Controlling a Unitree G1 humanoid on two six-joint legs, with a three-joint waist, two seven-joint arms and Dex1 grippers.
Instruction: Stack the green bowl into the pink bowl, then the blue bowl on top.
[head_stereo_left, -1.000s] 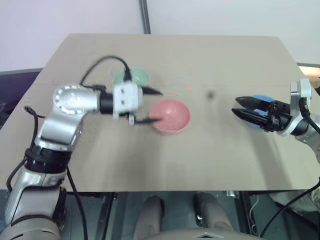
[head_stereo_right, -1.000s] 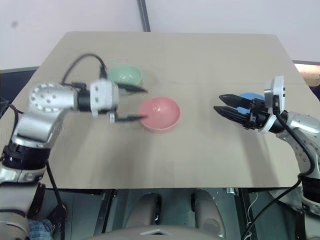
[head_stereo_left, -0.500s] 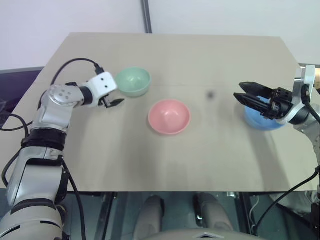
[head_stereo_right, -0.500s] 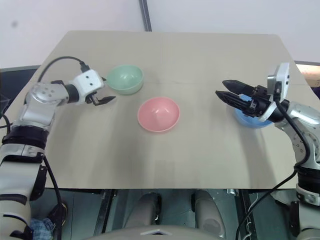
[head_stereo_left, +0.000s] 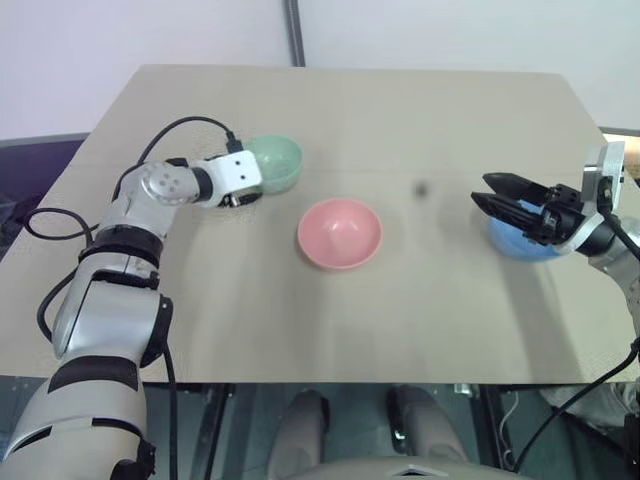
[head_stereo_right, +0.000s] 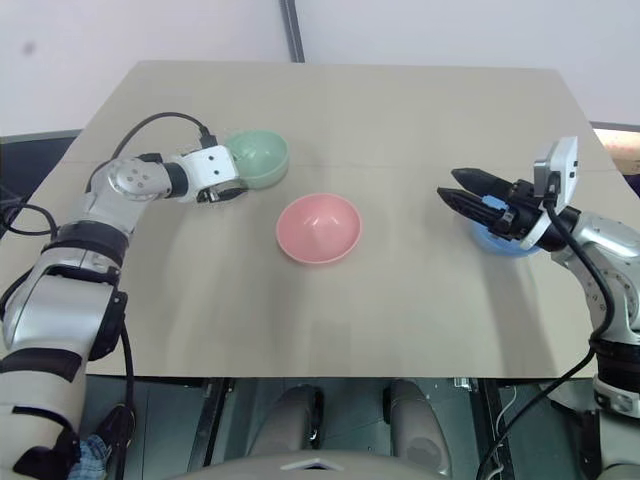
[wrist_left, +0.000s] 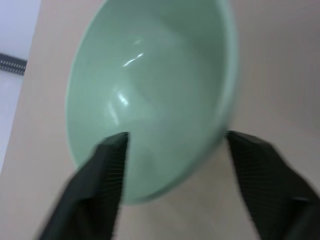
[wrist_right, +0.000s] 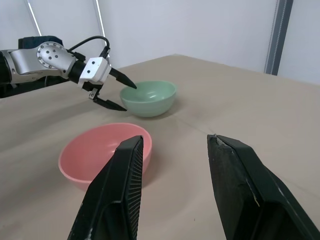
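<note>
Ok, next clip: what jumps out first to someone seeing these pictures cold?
Three pastel bowls on a tan table: the green bowl at the far left, the pink bowl in the middle, the blue bowl at the right. The left pincer is open astride the green bowl's near rim, one finger inside and one outside. The right pincer hovers open over the blue bowl, holding nothing.

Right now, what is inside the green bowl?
One finger of the left gripper reaches over the rim of the green bowl; the other stays outside. The bowl's inside is otherwise bare. Its underside is hidden.
</note>
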